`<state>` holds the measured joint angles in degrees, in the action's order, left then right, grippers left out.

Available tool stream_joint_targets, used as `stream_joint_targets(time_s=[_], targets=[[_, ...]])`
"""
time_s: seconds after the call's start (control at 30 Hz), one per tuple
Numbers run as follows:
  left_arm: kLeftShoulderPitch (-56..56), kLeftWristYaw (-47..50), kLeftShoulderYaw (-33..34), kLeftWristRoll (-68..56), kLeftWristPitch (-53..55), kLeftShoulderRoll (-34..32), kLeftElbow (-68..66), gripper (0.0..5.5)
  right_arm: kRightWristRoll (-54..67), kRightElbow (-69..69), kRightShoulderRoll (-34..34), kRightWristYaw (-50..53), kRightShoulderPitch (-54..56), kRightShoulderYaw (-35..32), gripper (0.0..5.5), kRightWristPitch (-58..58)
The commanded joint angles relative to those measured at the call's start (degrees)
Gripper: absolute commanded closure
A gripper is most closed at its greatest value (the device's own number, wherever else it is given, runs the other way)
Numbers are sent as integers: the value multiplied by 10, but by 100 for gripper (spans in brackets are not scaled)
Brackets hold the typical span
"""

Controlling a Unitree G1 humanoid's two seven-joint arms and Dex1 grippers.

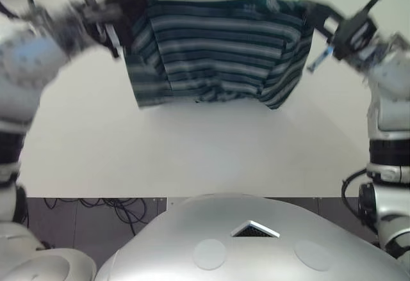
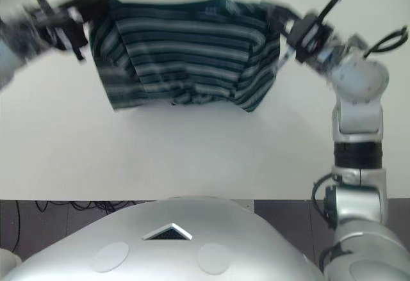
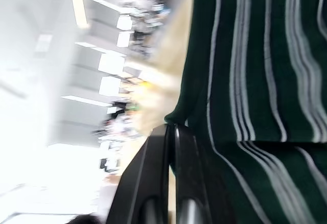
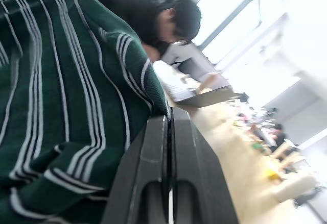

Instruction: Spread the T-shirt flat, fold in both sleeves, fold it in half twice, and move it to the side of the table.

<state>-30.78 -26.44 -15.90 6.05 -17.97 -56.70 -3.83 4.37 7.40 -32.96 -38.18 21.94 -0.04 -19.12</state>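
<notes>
White tabletop (image 1: 192,159) lies under the striped T-shirt (image 1: 218,44), left and right jaws clamped on its shoulders, bright room (image 3: 51,81) beyond.

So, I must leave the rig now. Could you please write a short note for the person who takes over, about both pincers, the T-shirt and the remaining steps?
Left pincer: shut on one upper corner of the T-shirt.
Right pincer: shut on the other upper corner.
T-shirt: stretched between the two pincers over the far part of the table; its lower edge is bunched and wrinkled.
Done: the shirt is gripped at both sides, but it is not flat yet.
Left: lay it flat, fold in both sleeves, fold it in half twice, move it to the side of the table.
</notes>
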Motion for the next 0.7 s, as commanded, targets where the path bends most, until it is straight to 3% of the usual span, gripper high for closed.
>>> stream_joint_targets(time_s=[0.03, 0.23, 0.47, 0.6, 0.7], targets=[[-348, 58, -55, 164, -41, 106, -322, 550, -44, 254, 38, 99, 284, -11, 548, 30], [-566, 157, -120, 277, -59, 185, -561, 550, -82, 436, 21, 173, 465, -4, 548, -22], [-605, 267, -117, 316, -145, 159, -630, 550, -92, 485, -1, 198, 475, -12, 548, -155], [-426, 211, -92, 265, -247, 91, -514, 550, -61, 426, -7, 124, 390, -3, 548, -258], [-77, 45, -141, 119, -256, -21, -258, 550, 19, 301, -33, -66, 213, 69, 548, -286]])
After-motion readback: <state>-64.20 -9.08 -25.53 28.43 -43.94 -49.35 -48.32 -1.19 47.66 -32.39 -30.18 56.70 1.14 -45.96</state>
